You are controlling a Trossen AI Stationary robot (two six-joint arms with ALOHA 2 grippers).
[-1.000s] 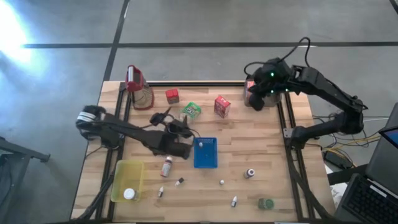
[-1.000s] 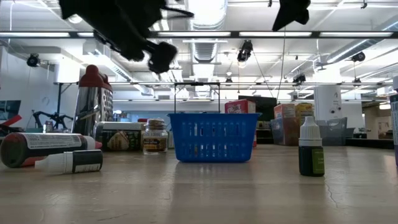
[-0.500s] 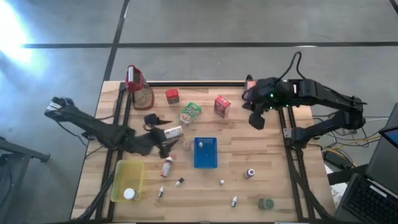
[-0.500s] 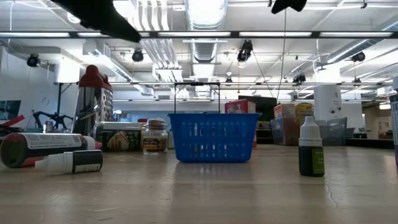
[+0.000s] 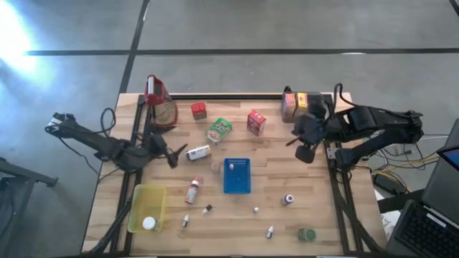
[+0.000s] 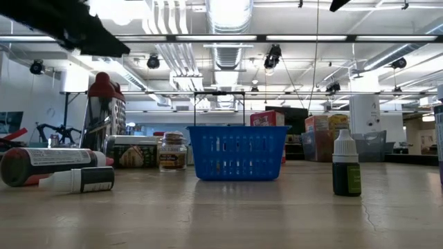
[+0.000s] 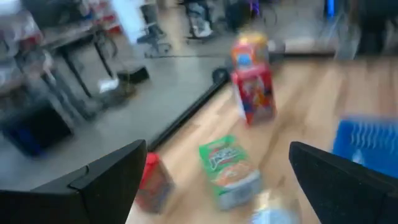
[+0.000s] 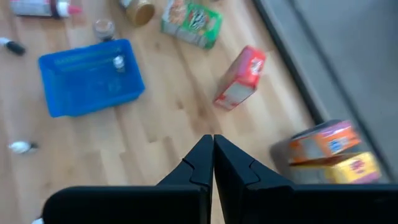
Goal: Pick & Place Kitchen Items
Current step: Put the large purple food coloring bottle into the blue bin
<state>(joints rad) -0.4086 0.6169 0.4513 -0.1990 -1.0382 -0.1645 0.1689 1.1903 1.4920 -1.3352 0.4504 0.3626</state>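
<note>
Fingers of the left gripper [image 5: 171, 155] are gaping wide, holding nothing, near a small jar [image 5: 199, 152] lying mid-table; likely light, rigid, slippery, so grasp across its body. The right gripper [image 5: 305, 153] is pinching shut, empty.

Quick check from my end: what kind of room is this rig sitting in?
Probably a lab or workshop, not a kitchen. The wooden table stands on bare concrete floor, the low view shows exposed ceiling ducts and strip lights, and a laptop sits beside the rig.
</note>
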